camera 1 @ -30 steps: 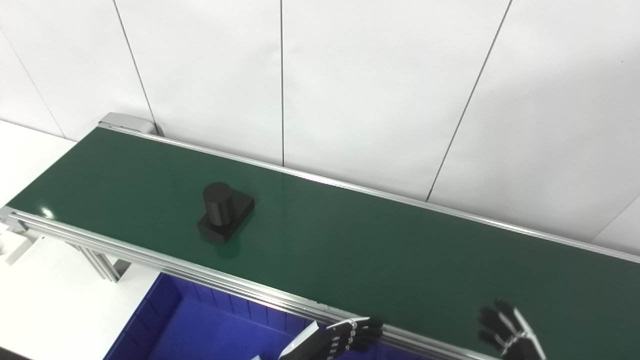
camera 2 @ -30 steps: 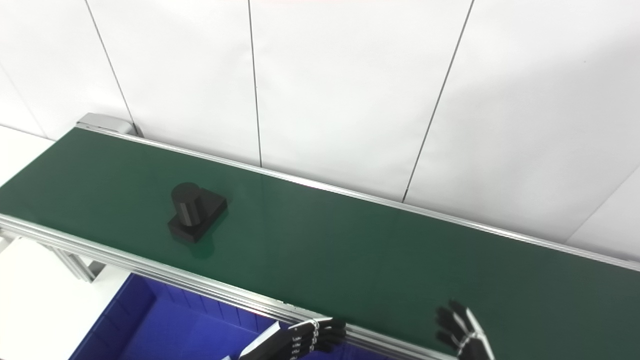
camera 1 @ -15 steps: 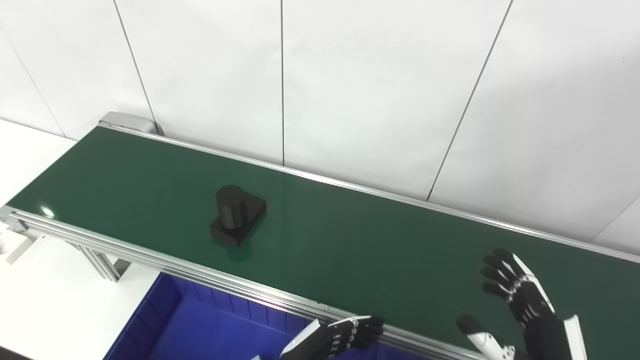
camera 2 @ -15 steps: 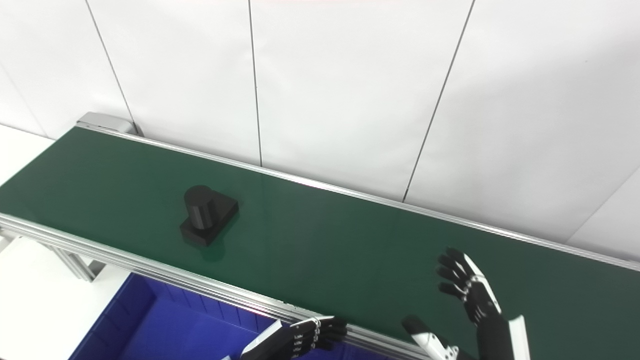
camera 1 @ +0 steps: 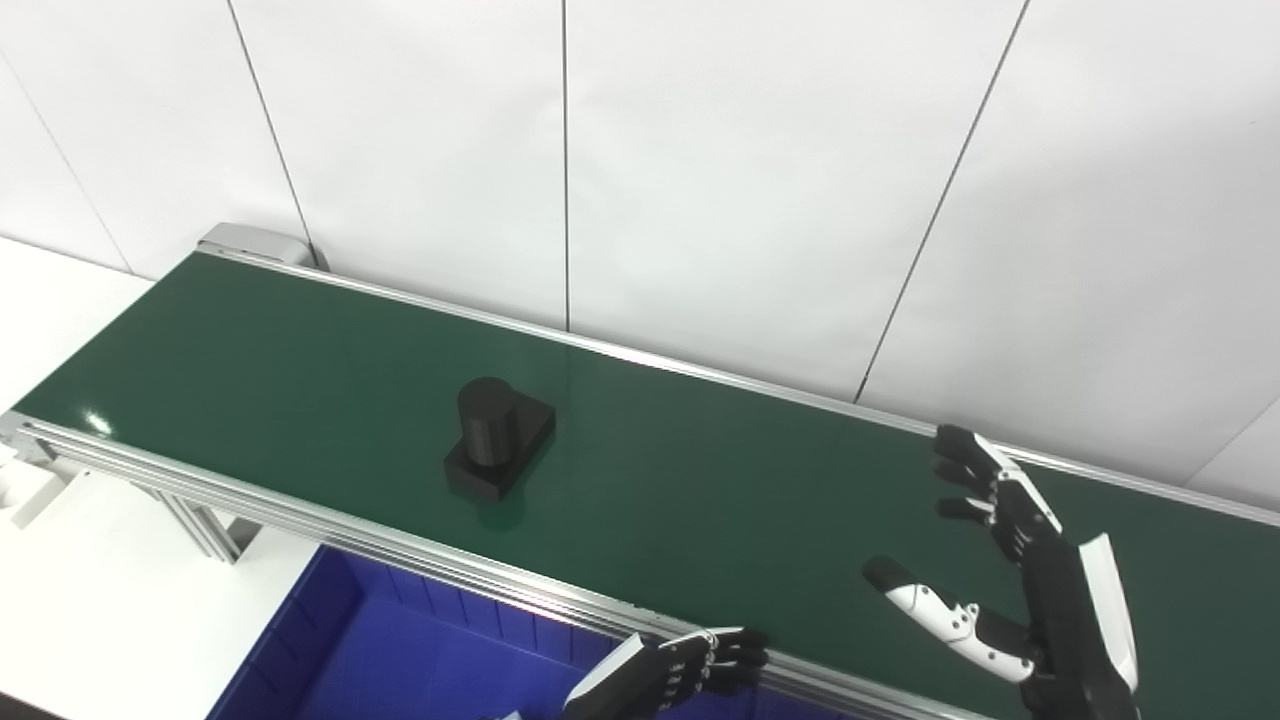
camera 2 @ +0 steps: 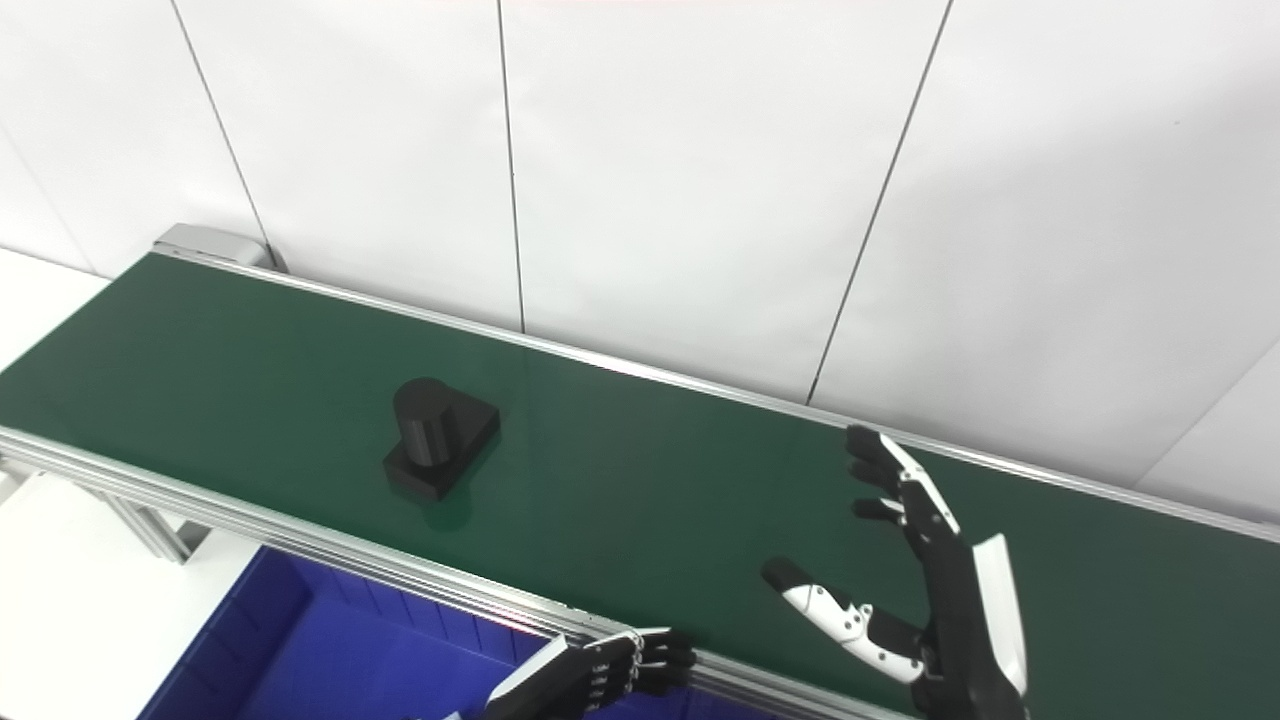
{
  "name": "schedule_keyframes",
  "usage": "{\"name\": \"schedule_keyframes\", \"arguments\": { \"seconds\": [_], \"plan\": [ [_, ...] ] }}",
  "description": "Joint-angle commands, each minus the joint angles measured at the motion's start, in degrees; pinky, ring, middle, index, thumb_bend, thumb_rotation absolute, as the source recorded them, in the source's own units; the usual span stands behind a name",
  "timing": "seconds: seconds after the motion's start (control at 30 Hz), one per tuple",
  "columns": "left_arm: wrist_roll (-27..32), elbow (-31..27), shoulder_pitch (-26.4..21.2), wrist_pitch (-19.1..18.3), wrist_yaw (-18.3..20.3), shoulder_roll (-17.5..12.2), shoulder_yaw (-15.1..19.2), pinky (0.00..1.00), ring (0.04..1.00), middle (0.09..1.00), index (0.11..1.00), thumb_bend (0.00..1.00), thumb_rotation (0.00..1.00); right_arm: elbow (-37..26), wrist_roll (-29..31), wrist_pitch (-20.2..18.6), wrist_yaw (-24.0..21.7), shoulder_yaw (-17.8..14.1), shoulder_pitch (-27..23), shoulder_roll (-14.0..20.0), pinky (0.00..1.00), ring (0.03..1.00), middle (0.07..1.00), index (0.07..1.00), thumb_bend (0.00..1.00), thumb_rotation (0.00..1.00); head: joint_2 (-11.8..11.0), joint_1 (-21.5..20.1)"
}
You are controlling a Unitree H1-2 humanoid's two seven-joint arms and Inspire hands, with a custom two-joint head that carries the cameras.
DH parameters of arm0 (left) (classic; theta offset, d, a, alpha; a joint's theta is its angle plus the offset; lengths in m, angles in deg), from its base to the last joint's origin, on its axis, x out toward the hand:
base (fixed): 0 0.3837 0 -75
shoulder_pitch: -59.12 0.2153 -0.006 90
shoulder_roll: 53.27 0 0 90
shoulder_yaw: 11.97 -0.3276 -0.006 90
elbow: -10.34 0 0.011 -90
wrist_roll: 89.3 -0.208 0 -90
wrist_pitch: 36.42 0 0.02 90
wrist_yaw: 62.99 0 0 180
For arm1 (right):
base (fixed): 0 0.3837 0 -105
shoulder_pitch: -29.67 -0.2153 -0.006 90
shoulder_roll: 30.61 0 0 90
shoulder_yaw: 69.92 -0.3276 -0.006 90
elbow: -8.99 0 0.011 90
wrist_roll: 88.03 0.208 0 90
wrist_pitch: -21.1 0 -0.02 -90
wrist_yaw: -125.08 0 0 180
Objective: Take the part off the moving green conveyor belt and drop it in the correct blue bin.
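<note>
The right hand is raised, palm turned toward the left, its fingers spread and pointing up and away, the thumb stretched out to the side, well apart from them. It holds nothing. The left hand sits low at the bottom edge, its forearm coming in at a slant, fingers curled in toward the palm, with nothing seen in its grasp.

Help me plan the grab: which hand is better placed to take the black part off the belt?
Right hand: open above the belt, facing the black part. Left hand sits curled at the near rail.
</note>
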Motion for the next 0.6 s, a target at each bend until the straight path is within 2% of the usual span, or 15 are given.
{"name": "schedule_keyframes", "arguments": {
  "seconds": [0.0,0.27,0.5,0.57],
  "plan": [
    [0.8,-1.0,-1.1,1.9,0.2,0.4,0.2,0.84,0.857,0.843,0.856,1.0,0.55,-0.7,0.2,-0.7,-0.2,0.3,-1.7,0.0,0.69,0.819,0.845,0.86,0.63,0.28,0.0,0.0],
    [2.2,-1.0,-1.2,1.6,0.9,0.4,0.4,0.85,0.867,0.848,0.86,1.0,0.54,1.4,0.5,-2.1,-1.8,1.2,-5.1,0.4,0.79,0.858,0.873,0.886,0.64,0.28,0.3,-1.2],
    [2.0,-1.2,-1.4,1.5,0.9,0.3,0.4,0.85,0.867,0.844,0.86,1.0,0.55,4.4,-1.9,-2.9,-2.7,3.1,-8.6,0.8,0.79,0.853,0.877,0.885,0.65,0.28,0.3,-2.0],
    [2.1,-1.3,-1.3,1.4,0.9,0.3,0.5,0.85,0.868,0.846,0.861,1.0,0.55,5.4,-3.1,-3.2,-2.7,3.7,-9.5,0.9,0.76,0.843,0.869,0.879,0.66,0.33,0.3,-2.1]
  ]
}}
